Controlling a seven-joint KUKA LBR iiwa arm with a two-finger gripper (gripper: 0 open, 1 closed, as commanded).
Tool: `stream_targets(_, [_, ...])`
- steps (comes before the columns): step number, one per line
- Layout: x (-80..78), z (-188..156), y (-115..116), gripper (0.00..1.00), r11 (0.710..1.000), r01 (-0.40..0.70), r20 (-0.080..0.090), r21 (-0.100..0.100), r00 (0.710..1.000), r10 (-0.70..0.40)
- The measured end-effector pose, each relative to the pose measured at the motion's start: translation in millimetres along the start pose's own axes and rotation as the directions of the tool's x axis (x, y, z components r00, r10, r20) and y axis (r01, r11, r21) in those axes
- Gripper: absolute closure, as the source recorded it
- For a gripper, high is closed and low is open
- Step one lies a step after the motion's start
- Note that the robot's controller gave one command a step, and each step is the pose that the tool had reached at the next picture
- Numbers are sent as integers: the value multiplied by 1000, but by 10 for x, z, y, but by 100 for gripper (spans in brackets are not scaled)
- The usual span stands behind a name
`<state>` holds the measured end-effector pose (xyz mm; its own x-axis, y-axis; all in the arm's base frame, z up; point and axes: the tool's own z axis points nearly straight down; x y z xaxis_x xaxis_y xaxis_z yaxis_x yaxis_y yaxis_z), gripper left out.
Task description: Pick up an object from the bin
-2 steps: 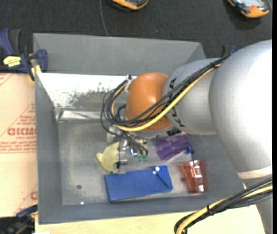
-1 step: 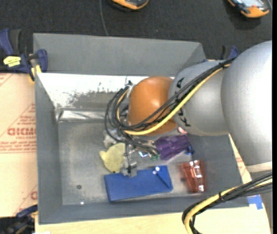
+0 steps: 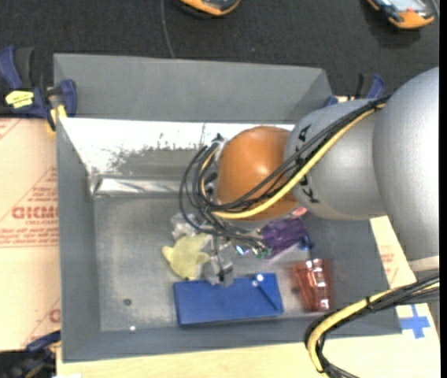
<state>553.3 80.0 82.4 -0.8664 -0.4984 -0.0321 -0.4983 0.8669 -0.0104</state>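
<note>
My gripper (image 3: 222,268) pokes down from under the orange wrist cover, near the middle of the bin floor. Its tips stand just above the top edge of a flat blue block (image 3: 225,299) lying along the front wall. A pale yellow crumpled thing (image 3: 186,257) lies right beside the gripper on its left. A clear shiny bit (image 3: 182,227) sits just behind that. A purple translucent thing (image 3: 285,234) lies to the gripper's right, partly under the arm.
A red translucent block (image 3: 312,283) lies at the front right of the bin. The arm and its cables cover the bin's back right part. The left half of the bin floor is bare grey metal.
</note>
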Motion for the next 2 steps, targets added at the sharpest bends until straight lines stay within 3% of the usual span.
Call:
stream_targets(1, [-318, 128, -241, 100, 980, 198, 4, 1, 980, -198])
stream_targets(2, [-317, 124, -240, 100, 981, 196, 4, 1, 981, -196])
